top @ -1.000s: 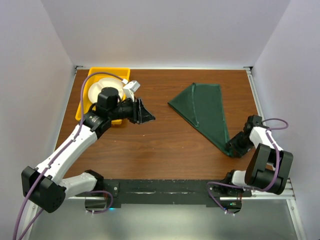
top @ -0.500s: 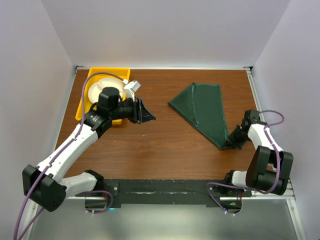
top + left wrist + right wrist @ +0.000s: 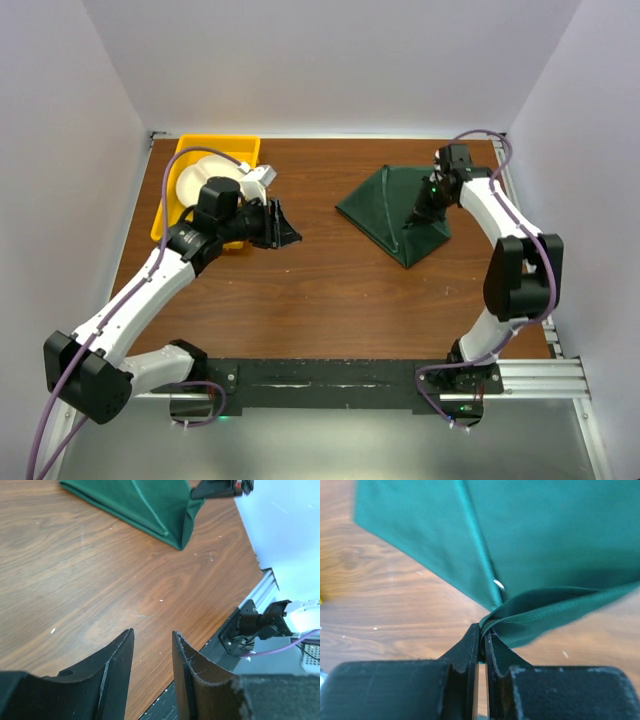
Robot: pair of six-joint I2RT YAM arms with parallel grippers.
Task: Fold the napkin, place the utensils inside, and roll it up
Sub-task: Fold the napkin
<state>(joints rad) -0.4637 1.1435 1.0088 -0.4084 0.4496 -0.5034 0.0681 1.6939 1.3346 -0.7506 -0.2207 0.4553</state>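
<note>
The dark green napkin (image 3: 385, 205) lies on the far right of the wooden table, partly folded over itself. My right gripper (image 3: 421, 213) is shut on a corner of it and holds that corner lifted over the cloth. In the right wrist view the hem is pinched between the fingertips (image 3: 482, 630) and the napkin (image 3: 545, 540) spreads beyond. My left gripper (image 3: 284, 227) is open and empty above bare wood, left of the napkin. In the left wrist view its jaws (image 3: 152, 637) stand apart, and the napkin (image 3: 145, 505) shows far off. No utensils are in view.
A yellow tray (image 3: 195, 148) holding a white plate (image 3: 190, 182) stands at the far left, partly under the left arm. Metal rails (image 3: 515, 200) run along the table's right edge, and a black bar (image 3: 330, 378) runs along the near edge. White walls close in three sides.
My right gripper has carried the napkin's near corner from the front right up toward the far side, folding the cloth shorter. The left arm has hardly moved.
</note>
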